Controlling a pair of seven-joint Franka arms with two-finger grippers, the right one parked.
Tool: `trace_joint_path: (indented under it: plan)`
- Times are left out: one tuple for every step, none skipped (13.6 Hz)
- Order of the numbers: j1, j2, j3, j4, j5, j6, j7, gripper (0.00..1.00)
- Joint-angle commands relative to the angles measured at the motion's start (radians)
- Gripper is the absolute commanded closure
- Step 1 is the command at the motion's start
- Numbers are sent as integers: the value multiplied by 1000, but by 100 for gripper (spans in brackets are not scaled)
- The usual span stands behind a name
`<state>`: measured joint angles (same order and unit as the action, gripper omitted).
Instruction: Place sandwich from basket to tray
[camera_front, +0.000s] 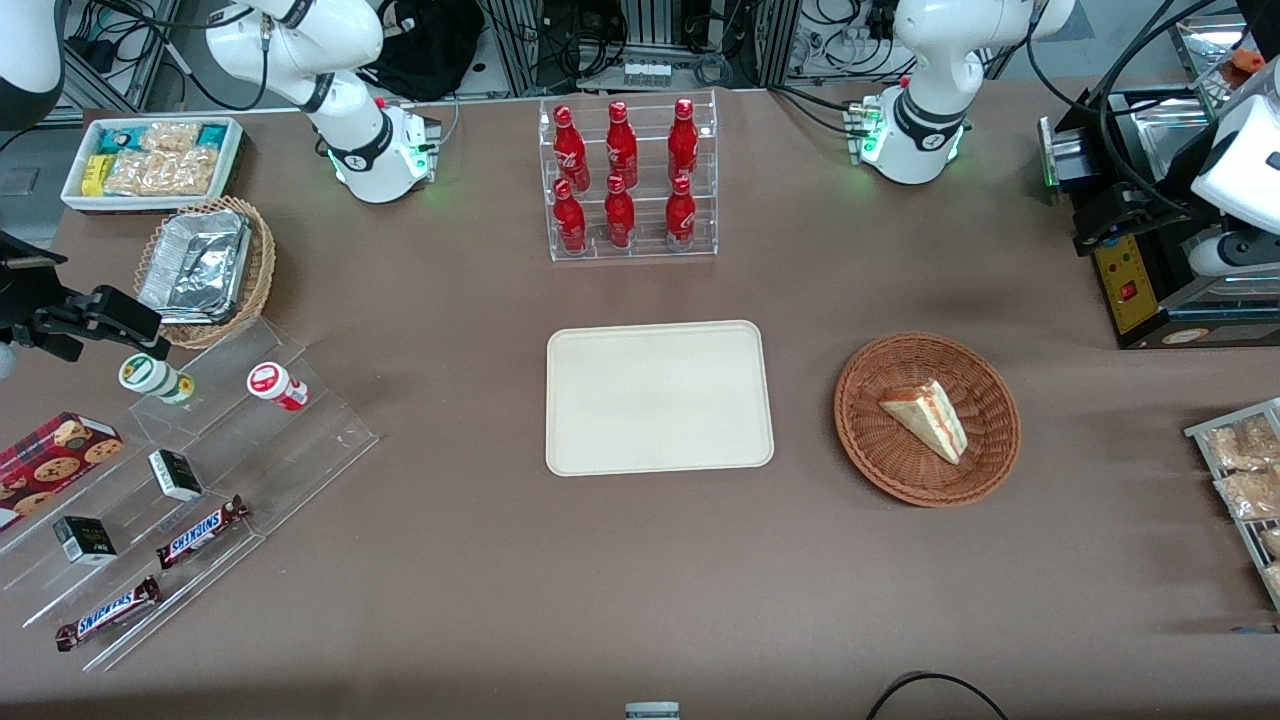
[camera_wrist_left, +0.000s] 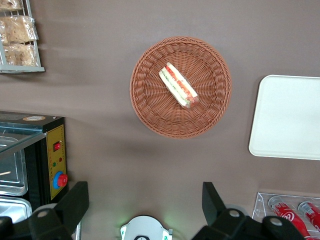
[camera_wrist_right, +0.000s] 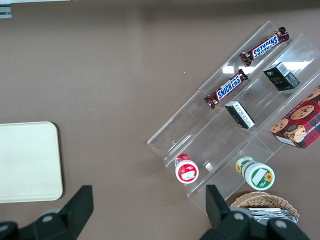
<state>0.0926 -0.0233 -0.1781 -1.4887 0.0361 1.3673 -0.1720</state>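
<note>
While the gripper (camera_wrist_left: 145, 212) is being held high above the table with fingers wide apart, the sandwich (camera_wrist_left: 178, 85) is lying diagonally in the basket (camera_wrist_left: 150, 105), clear of them, beside the tray (camera_wrist_left: 287, 117).

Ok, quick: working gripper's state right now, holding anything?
Left gripper: jaws open, holding nothing, high above the table; the small triangular sandwich lies untouched in the round reddish-brown wicker basket.
</note>
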Motion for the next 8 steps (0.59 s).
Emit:
trace_joint_path:
  plan:
    - [-10,5,8,10,20,3,-3,0]
    - [-10,5,5,10,36,1,-7,0]
    - [-10,6,5,8,36,1,-9,0]
    - [-10,12,5,8,36,1,-9,0]
    - [-10,28,5,7,31,3,-10,0]
    - [-10,48,5,7,25,9,-12,0]
    - [-10,66,3,-5,24,25,-12,0]
    - [-10,78,0,-31,24,59,-12,0]
